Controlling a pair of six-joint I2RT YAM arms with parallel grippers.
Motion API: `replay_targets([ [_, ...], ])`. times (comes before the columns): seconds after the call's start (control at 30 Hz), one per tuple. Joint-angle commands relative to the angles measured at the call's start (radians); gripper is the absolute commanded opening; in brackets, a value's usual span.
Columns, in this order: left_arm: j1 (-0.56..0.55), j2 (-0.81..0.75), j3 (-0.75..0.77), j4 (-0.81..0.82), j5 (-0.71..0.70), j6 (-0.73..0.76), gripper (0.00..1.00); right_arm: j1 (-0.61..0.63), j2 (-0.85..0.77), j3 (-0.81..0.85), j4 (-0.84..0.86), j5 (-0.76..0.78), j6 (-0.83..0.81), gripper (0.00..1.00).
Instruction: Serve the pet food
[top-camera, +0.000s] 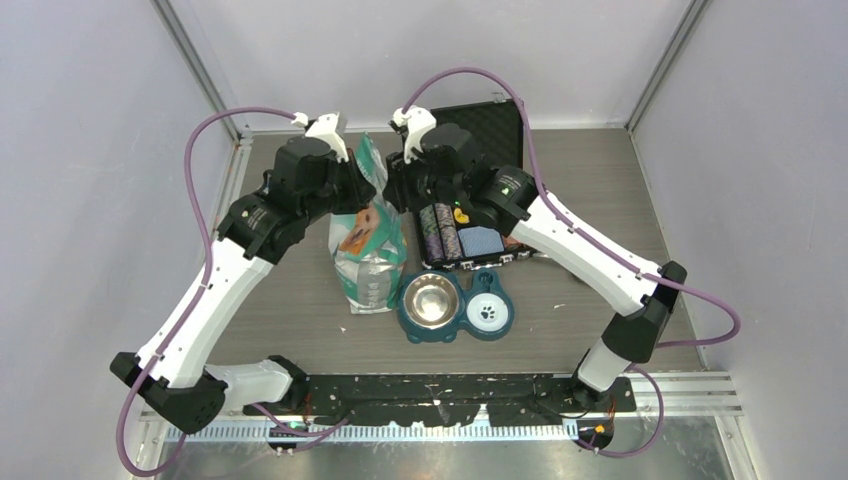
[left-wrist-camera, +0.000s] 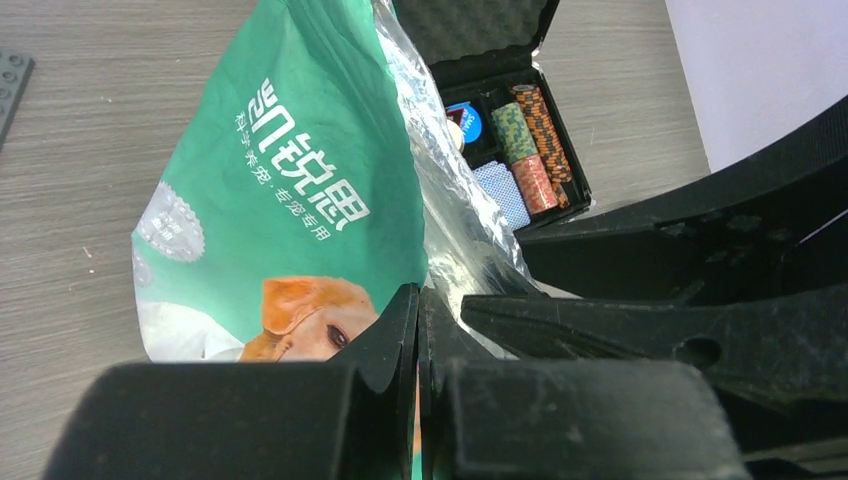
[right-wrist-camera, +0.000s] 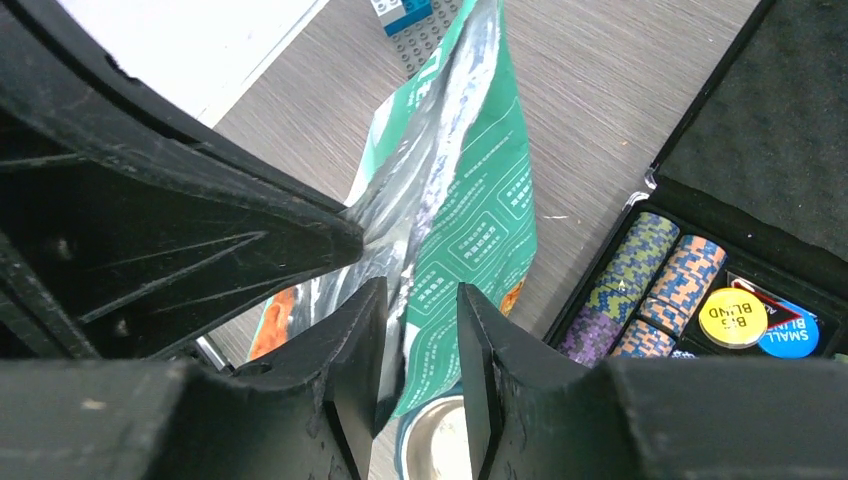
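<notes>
The teal-and-white pet food bag (top-camera: 366, 245) stands upright left of the middle of the table, its top open and its foil lining showing. No kibble shows; it is hidden inside the bag. My left gripper (left-wrist-camera: 418, 300) is shut on the bag's front wall (left-wrist-camera: 290, 170) at the mouth. My right gripper (right-wrist-camera: 420, 295) is open, and its jaws straddle the bag's other wall (right-wrist-camera: 480, 200) without pinching it. In the top view both grippers, the left (top-camera: 360, 192) and the right (top-camera: 396, 192), meet at the bag's top. The teal double bowl (top-camera: 460, 330) sits just in front right of the bag, with a steel bowl (top-camera: 430, 300) and a white paw-print bowl (top-camera: 487, 312).
An open black case of striped poker chips (top-camera: 462, 235) stands right behind the bowls, and also shows in the right wrist view (right-wrist-camera: 640, 290). A black baseplate (top-camera: 450, 395) lies along the near edge. A grey baseplate (right-wrist-camera: 420, 35) lies beyond the bag.
</notes>
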Motion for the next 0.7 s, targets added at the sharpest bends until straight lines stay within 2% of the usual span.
replay_targets([
  [0.0, -0.005, -0.032, -0.019, -0.008, 0.058, 0.036, 0.00, 0.033, 0.021, 0.078, -0.041, 0.024, -0.041, 0.39],
  [0.23, -0.007, -0.051, -0.037, 0.008, 0.132, 0.034, 0.00, 0.034, 0.116, 0.190, 0.002, 0.087, -0.036, 0.39],
  [0.4, -0.018, -0.081, -0.048, 0.011, 0.151, 0.033, 0.00, 0.012, 0.237, 0.363, 0.018, 0.194, -0.047, 0.38],
  [0.67, -0.028, -0.095, -0.060, 0.004, 0.167, 0.029, 0.00, -0.038, 0.330, 0.490, 0.127, 0.187, -0.004, 0.36],
])
